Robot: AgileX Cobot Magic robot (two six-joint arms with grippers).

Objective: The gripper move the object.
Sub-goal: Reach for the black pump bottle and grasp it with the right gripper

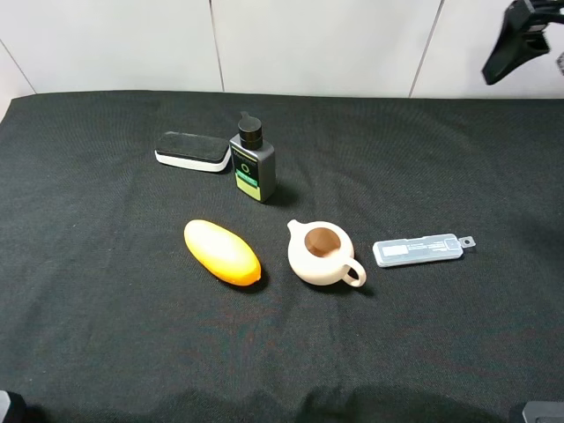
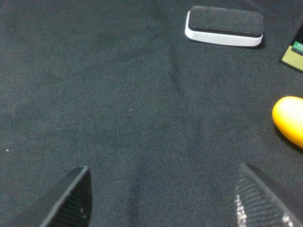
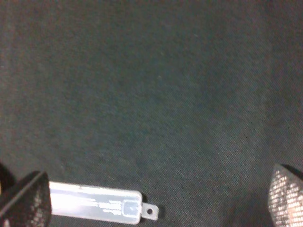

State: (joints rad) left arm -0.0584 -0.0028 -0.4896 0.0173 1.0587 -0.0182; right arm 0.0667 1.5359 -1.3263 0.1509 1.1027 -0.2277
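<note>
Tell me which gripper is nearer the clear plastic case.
Right. The right gripper hangs raised on the case's side; the left gripper is on the far side, toward the eraser.

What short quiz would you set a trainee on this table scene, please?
1. True or false: the bottle stands upright beside the eraser.
2. In the high view, what lies right of the teapot? A) eraser B) clear case C) bottle
3. Fill in: the jaws of the right gripper stand ____.
Key: 1 true; 2 B; 3 open.
</note>
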